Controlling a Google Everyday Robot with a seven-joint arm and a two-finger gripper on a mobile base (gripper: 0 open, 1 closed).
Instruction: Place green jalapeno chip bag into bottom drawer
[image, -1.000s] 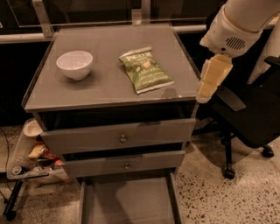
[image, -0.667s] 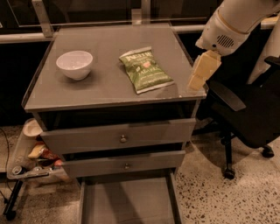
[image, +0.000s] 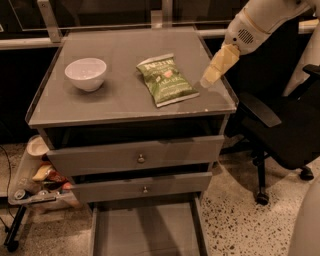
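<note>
**Gripper poised beside the bag, drawer open below**

The green jalapeno chip bag (image: 166, 80) lies flat on the table (image: 115, 97), right of centre and well apart from the white bowl (image: 86, 73). The gripper (image: 207, 80) hangs just off the bag's right side, angled down-left near the table's edge. Open or closed? Cannot tell from here. Down low, the bottom drawer (image: 145, 232) stands pulled out.

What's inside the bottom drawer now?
Only bare grey floor shows in the bottom drawer; the drawer above covers its rear. The green jalapeno chip bag lies on the cabinet top, tool beside it.
</note>
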